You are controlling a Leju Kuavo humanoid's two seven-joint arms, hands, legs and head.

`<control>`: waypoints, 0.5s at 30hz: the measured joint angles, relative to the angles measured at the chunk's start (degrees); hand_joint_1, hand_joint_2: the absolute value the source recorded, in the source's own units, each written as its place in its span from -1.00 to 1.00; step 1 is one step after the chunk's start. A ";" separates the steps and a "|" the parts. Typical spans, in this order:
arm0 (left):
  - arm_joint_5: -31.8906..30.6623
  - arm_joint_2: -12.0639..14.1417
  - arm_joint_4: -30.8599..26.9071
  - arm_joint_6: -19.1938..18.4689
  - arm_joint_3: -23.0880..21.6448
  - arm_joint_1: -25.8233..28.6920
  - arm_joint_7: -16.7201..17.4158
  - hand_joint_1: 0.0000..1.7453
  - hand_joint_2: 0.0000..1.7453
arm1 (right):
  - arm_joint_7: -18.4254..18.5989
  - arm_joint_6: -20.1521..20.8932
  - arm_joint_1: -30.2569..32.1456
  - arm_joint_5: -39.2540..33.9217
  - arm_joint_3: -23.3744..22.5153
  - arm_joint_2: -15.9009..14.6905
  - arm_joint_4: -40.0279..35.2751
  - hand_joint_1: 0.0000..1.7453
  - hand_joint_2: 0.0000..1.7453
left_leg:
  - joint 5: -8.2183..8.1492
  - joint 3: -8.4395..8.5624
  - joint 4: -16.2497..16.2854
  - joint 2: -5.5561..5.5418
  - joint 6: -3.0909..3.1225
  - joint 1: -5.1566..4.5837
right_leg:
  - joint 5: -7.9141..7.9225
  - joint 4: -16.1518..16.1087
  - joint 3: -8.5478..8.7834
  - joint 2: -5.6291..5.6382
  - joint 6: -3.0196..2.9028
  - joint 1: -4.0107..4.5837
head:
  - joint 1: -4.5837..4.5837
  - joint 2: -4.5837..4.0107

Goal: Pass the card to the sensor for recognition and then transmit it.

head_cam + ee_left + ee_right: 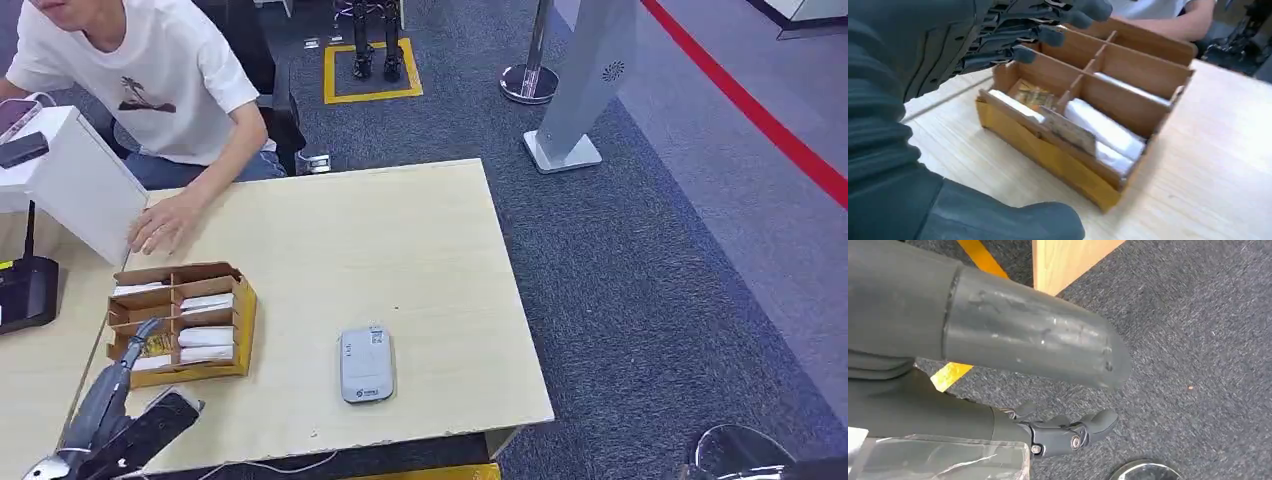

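A wooden divided card box point(232, 325) stands on the table's left side with white cards point(205, 337) lying in its compartments. In the left wrist view the box point(1048, 155) and its cards point(1103, 131) are close. My left hand point(130, 352) hovers at the box's near left corner. Its fingers point(1048, 35) are spread above the left compartments, its thumb point(998, 220) is low at the front, and nothing is held. The grey card sensor point(367, 363) lies flat near the table's front edge. My right hand point(1013, 335) hangs beside the table over carpet, holding nothing.
A person in a white shirt sits at the far left, one hand point(165, 220) resting on the light wooden table point(400, 250). A white box point(75, 175) and a black device point(25, 292) stand on the left. Carpet and a metal stand base point(562, 150) lie to the right.
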 joint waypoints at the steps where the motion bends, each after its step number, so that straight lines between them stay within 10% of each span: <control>1: 0.02 1.11 0.00 -0.92 0.48 0.02 0.63 -1.00 1.00 | 0.02 0.04 -0.01 0.13 -0.04 -0.02 0.00 -1.00 -1.00 | 0.00 0.00 0.00 0.00 0.00 0.00 | 0.00 0.00 0.00 0.00 0.00 0.00 | 0.00 0.00; 15: 1.73 12.00 -0.15 -6.09 3.95 2.30 5.27 -1.00 1.00 | 0.22 0.24 -0.29 1.16 -0.61 0.00 0.04 -1.00 -1.00 | 0.00 -0.01 0.00 -0.01 0.00 -0.01 | 0.00 0.00 0.02 -0.01 0.00 0.00 | 0.02 0.00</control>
